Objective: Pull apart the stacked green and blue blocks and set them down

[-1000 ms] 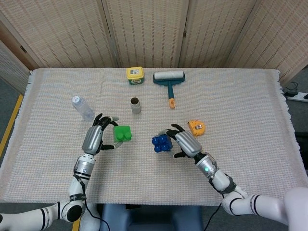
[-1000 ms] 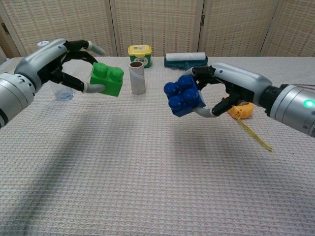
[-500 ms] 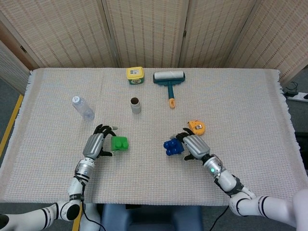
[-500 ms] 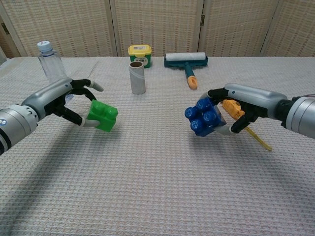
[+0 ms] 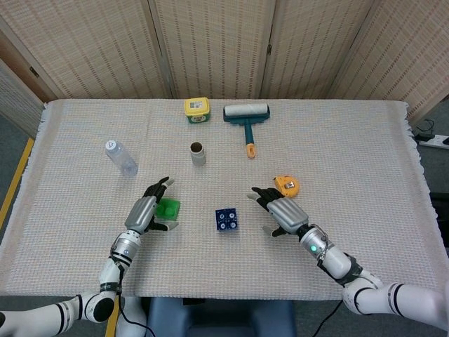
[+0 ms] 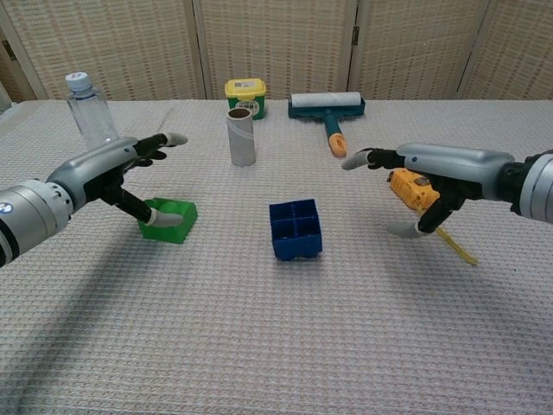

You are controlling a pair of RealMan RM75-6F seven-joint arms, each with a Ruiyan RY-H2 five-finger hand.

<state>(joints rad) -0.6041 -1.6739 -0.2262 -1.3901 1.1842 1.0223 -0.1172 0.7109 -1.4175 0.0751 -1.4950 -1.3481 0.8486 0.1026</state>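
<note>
The green block (image 5: 168, 208) (image 6: 169, 220) lies on the table with its hollow side up, at the front left. My left hand (image 5: 145, 213) (image 6: 112, 169) hovers right beside it with fingers spread, and the thumb reaches down at the block's near edge. The blue block (image 5: 226, 220) (image 6: 295, 229) sits alone near the middle front, hollow side up too. My right hand (image 5: 280, 210) (image 6: 432, 169) is open to the right of it, well apart, holding nothing.
An orange tape measure (image 5: 286, 186) (image 6: 413, 190) lies just behind my right hand. Further back stand a cardboard tube (image 5: 198, 154) (image 6: 241, 137), a yellow tub (image 5: 197, 109), a lint roller (image 5: 246, 116) and, at left, a plastic bottle (image 5: 121, 157) (image 6: 89, 108).
Both hands came down and let go of their blocks. The green and blue blocks now rest upside down on the cloth, and the right hand has drawn back to the right.
</note>
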